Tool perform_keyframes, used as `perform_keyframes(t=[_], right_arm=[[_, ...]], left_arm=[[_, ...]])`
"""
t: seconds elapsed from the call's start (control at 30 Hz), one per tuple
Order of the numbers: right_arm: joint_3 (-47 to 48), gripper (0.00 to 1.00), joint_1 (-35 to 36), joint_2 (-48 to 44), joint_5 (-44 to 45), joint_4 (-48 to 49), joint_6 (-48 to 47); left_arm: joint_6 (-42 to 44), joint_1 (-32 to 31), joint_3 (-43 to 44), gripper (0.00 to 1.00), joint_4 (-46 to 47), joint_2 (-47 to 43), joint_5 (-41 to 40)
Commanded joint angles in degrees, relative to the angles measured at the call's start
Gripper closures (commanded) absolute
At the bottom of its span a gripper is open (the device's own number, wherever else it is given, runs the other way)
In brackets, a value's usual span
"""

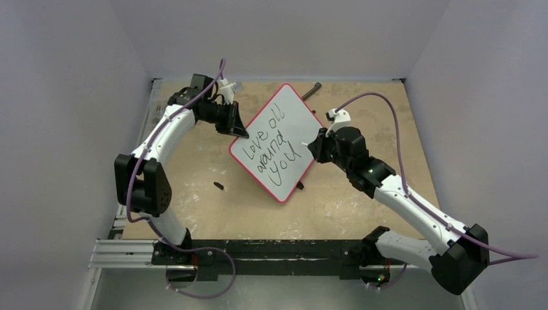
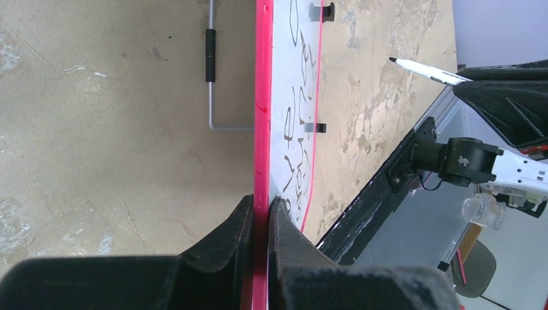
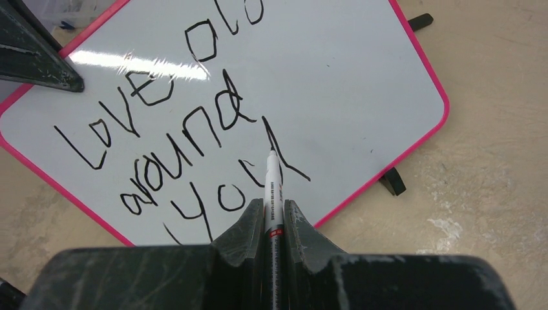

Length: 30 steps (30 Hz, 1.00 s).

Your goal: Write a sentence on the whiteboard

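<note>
The whiteboard (image 1: 284, 113), white with a red-pink rim, is held tilted above the table. The sentence (image 1: 271, 150) "Love all around you" is on it in black marker, in three slanted lines. My left gripper (image 1: 240, 133) is shut on the board's left corner; in the left wrist view the jaws clamp the pink rim (image 2: 262, 129). My right gripper (image 1: 318, 143) is shut on a white marker (image 3: 271, 187). Its tip is over the board beside the last stroke of "you"; touching or not, I cannot tell. The marker also shows in the left wrist view (image 2: 423, 70).
A grey metal rod (image 1: 311, 90) lies by the board's far corner; it also shows in the left wrist view (image 2: 210, 58). A small black piece (image 1: 219, 186) lies on the table left of the board. Black clips (image 3: 393, 181) stick out under the board's edges.
</note>
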Motion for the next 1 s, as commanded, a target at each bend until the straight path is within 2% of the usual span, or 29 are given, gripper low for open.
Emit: perform_keyframes(t=[0.0,0.37,0.63,0.97], right_arm=[[0.9,1.0,0.2,-2.2,-0.5,1.1,0.1],[0.4,1.0,0.2,-1.6,-2.2,2.5,0.7],[0.5,1.0,0.2,-0.9,-2.9,2.9,0.8],[1.0,1.0,0.3,-0.2,-3.1,2.8,0.6]], left_arm=[[3.5,-0.3,1.1,0.93,-0.7,1.9,-6.7],[3.8,-0.3,0.9,0.79,-0.8,2.1,-6.3],[3.1,-0.2,1.0,0.74,-0.5,1.6,-4.7],[1.6,-0.2,0.5,0.63,0.4,-1.0,-3.0]])
